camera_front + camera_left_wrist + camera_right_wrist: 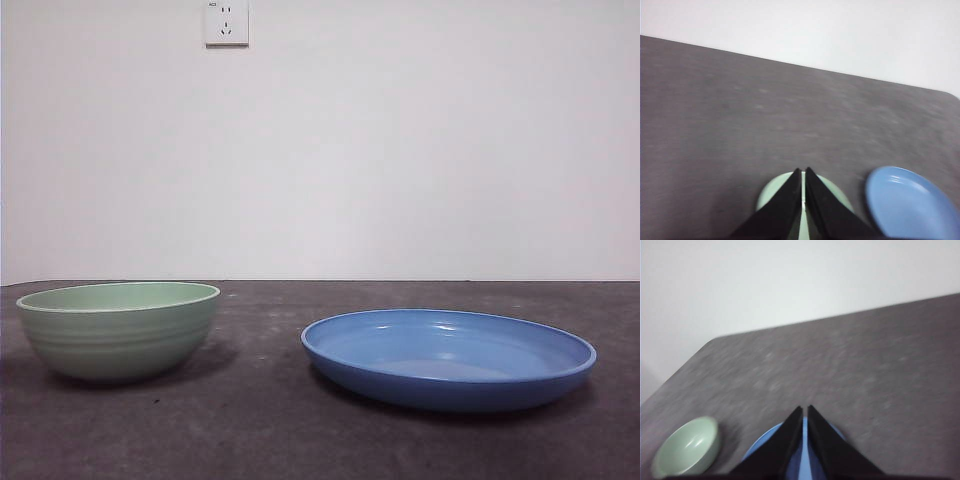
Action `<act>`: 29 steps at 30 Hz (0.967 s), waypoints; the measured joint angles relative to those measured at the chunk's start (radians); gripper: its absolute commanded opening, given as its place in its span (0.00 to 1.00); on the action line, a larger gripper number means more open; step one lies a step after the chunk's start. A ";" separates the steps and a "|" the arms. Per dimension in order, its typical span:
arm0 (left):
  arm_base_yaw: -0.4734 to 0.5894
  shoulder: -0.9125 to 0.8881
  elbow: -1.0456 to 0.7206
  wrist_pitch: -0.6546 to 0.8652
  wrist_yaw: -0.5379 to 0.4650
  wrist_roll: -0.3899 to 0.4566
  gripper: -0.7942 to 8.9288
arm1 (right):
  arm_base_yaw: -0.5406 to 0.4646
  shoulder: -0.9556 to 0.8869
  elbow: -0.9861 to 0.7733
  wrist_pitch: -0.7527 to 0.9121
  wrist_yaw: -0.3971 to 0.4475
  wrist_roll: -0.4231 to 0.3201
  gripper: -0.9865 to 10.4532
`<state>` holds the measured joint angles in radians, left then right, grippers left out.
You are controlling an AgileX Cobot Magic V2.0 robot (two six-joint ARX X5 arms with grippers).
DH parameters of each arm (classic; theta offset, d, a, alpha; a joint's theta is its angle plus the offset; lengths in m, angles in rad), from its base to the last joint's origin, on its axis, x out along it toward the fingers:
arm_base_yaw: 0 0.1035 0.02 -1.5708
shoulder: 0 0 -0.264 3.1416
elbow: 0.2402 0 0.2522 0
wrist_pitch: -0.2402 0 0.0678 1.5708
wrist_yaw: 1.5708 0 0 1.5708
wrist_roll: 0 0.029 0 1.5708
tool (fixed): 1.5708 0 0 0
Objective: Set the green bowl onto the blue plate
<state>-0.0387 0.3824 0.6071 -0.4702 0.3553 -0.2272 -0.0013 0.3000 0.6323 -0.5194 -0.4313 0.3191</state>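
1. On the dark worktop [270,420], nearest in the front view, the plate [448,358] sits at about 4 o'clock, empty and flat.
2. The bowl [118,328] stands upright at about 8 o'clock, well apart from the plate, nothing inside it.
3. Neither arm shows in the front view.
4. The left end effector [803,172] hangs above the bowl, its jaws drawn almost together, holding nothing.
5. The right end effector [805,410] hangs above the plate, its jaws likewise nearly closed and empty.
6. Farthest back, at 11 o'clock, a socket [227,22] sits on the white wall [420,140].
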 measured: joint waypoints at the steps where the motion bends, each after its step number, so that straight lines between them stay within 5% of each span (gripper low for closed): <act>1: -0.005 0.023 0.038 -0.025 0.023 0.000 0.09 | 0.001 0.016 0.022 -0.025 -0.026 -0.004 0.10; 14: -0.066 0.218 0.326 -0.246 0.299 0.006 0.09 | 0.063 0.187 0.186 -0.152 -0.275 -0.034 0.10; 29: -0.127 0.266 0.381 -0.364 0.336 0.061 0.11 | 0.163 0.290 0.282 -0.328 -0.218 -0.137 0.10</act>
<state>-0.1661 0.6483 0.9886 -0.8345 0.6914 -0.1665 0.1612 0.5896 0.9138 -0.8478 -0.6491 0.1825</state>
